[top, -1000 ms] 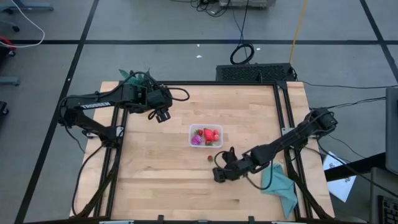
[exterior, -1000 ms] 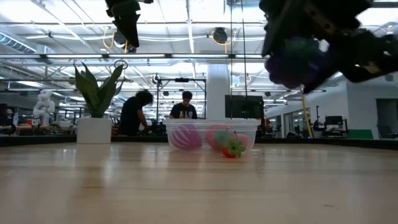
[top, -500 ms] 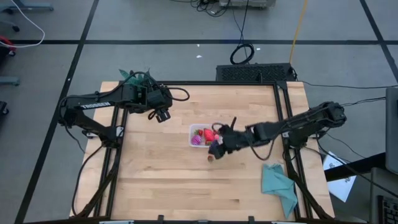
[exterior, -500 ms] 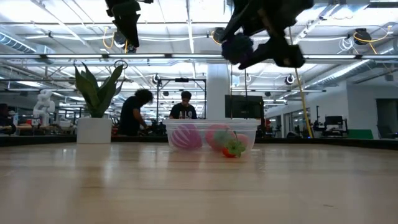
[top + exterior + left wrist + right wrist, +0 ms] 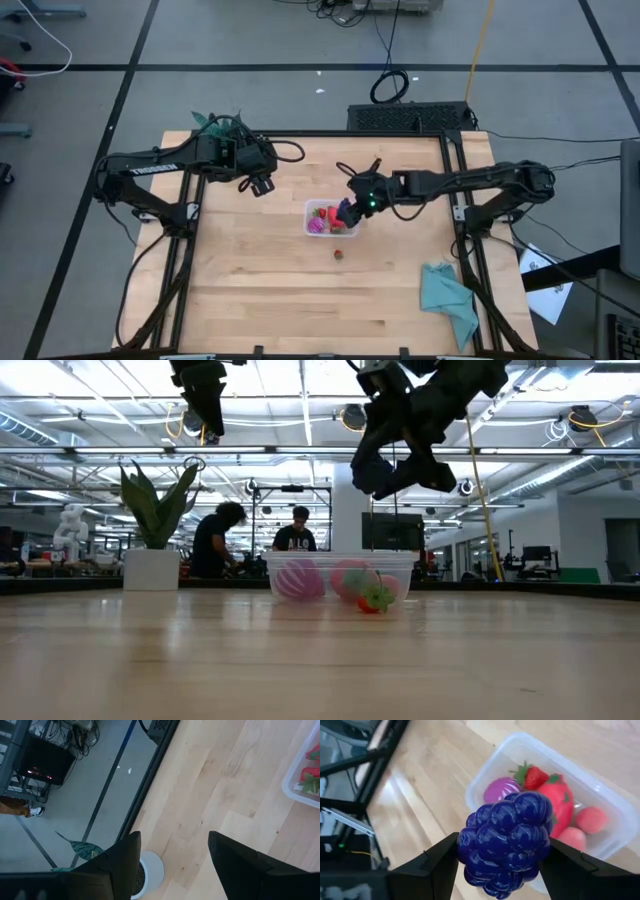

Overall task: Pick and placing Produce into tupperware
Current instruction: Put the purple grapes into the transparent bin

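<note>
1. Two arms are seen over the wooden surface [image 5: 260,280]; only the right pincer [image 5: 502,850] is at work, and it is clamped on a dark purple grape cluster [image 5: 506,842], which fills the gap between its two fingers.
2. The cluster is held in the air above the clear tupperware [image 5: 331,218], near the container's 3 o'clock edge in the high view; in the low view it hangs well above the rim.
3. Inside the tupperware a magenta ball [image 5: 501,789], a small strawberry [image 5: 532,776], a bigger red fruit [image 5: 560,805] and two pinkish-red pieces [image 5: 590,819] are already lying, so little free floor is judged to remain.
4. One small red piece with a green top [image 5: 339,254] is left on the surface just outside the container, at its 6 o'clock side.
5. The left pincer [image 5: 261,185] waits with its fingers apart and nothing between them, at about 10 o'clock from the container, near the potted plant [image 5: 217,124].
6. Risk: if the cluster is let go while it sits off-centre over the 3 o'clock wall, the rim could be struck and the cluster could roll out onto the surface.
7. Risk: a release from this height onto the heaped fruit could make the cluster bounce off or knock a lighter piece over the low wall.
8. Risk: if the pincer is lowered too far, the light container could be pushed or tipped by a finger.
</note>
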Motion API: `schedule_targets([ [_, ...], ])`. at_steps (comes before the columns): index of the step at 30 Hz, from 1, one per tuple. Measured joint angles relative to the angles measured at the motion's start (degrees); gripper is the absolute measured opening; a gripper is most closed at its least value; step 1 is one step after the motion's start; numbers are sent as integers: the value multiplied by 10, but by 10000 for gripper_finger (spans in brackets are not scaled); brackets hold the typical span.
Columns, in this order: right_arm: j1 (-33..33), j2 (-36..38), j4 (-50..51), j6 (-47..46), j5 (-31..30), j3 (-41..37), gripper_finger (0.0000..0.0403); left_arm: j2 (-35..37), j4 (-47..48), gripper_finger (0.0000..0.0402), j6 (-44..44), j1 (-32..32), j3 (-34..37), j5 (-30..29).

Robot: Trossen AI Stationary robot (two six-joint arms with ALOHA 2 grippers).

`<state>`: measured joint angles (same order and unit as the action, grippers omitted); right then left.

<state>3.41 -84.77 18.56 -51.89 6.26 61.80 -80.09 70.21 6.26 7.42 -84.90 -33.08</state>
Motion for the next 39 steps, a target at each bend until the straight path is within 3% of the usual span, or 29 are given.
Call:
schedule_targets([
  [9,4,0,75,70,-1,73,229,0,-17,239,1,0,0,0],
  [23,5,-86,352,159,-67,295,228,0,-20,239,0,0,0,0],
  [31,5,-173,401,195,-77,318,228,0,-29,239,0,0,0,0],
  [39,5,-208,403,211,-77,318,228,0,-29,239,0,0,0,0],
])
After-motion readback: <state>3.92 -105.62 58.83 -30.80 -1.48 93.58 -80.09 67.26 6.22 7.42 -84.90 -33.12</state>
